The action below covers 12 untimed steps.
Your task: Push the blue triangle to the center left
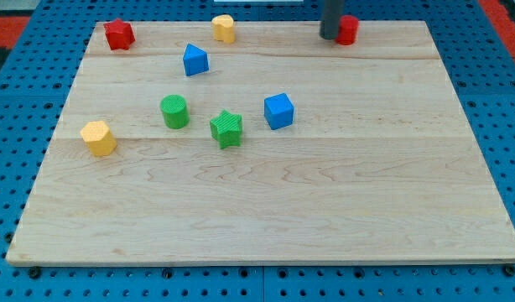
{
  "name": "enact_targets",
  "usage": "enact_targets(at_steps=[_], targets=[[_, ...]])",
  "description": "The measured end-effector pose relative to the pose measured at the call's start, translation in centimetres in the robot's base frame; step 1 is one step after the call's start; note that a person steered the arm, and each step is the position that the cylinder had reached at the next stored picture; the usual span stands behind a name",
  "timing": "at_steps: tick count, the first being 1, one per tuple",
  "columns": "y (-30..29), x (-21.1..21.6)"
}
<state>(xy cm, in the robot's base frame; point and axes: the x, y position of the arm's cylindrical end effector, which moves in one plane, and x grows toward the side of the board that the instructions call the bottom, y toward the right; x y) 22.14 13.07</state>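
Note:
The blue triangle (pixel 195 60) sits on the wooden board (pixel 325 210) in the upper left part. My tip (pixel 329 38) is at the view's top, right of centre, touching or just beside the left side of a red block (pixel 348 29). The tip is far to the right of the blue triangle, with a yellow block (pixel 224 28) between them along the top edge.
A red star-like block (pixel 118 34) is at the top left corner. A green cylinder (pixel 174 111), a green star (pixel 226 128) and a blue cube (pixel 278 111) sit mid-board. A yellow hexagon block (pixel 98 137) is at centre left.

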Motion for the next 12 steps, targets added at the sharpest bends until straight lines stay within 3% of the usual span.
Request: enact_targets(at_steps=[3, 5, 6, 8, 11, 12], targets=[[-1.0, 0.8], [-14.7, 5.0], [-21.8, 5.0], [-28.3, 7.4], [-23.2, 7.6], [-25.8, 8.5]])
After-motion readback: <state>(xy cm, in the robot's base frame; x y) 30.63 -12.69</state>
